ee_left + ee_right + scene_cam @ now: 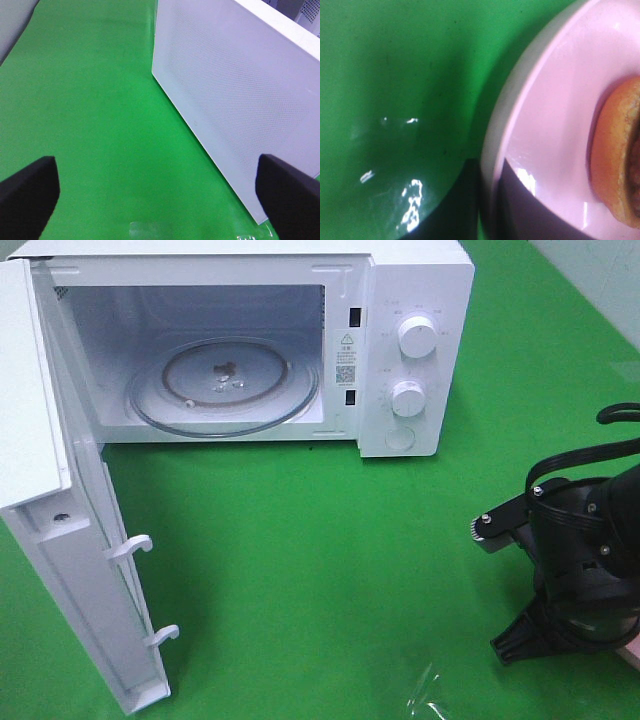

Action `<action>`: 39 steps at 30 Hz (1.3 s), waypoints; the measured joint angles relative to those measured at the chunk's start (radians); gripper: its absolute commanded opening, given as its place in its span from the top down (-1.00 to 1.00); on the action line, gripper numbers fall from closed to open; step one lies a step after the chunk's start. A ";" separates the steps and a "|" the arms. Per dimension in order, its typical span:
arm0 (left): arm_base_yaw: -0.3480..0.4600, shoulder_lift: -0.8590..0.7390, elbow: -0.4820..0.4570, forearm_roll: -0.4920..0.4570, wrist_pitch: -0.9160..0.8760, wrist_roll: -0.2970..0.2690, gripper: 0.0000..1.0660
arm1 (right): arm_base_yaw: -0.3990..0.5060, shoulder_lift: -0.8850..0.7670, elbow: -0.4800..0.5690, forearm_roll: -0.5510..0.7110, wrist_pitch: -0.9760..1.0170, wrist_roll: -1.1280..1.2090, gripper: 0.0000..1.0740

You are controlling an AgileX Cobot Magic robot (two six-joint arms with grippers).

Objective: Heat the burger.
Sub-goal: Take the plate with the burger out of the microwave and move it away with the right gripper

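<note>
In the right wrist view the burger (620,150) shows only as a golden-brown bun edge, sitting on a round pink plate (555,100). My right gripper (489,170) is shut on the plate's rim, with one dark finger (455,210) outside it and one inside. In the high view my right arm (580,550) is at the lower right and covers the burger and most of the plate. My left gripper (157,195) is open and empty, low over the green cloth beside the microwave door (240,90). It is out of the high view.
The white microwave (400,300) stands at the back with its door (60,540) swung wide open to the left. Its glass turntable (225,385) is bare. Two knobs (415,335) are on its right panel. Green cloth (320,570) lies between microwave and right arm.
</note>
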 measured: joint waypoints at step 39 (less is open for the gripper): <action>0.000 0.000 0.000 0.000 0.000 0.000 -0.87 | -0.029 -0.285 0.002 0.174 0.003 -0.155 0.07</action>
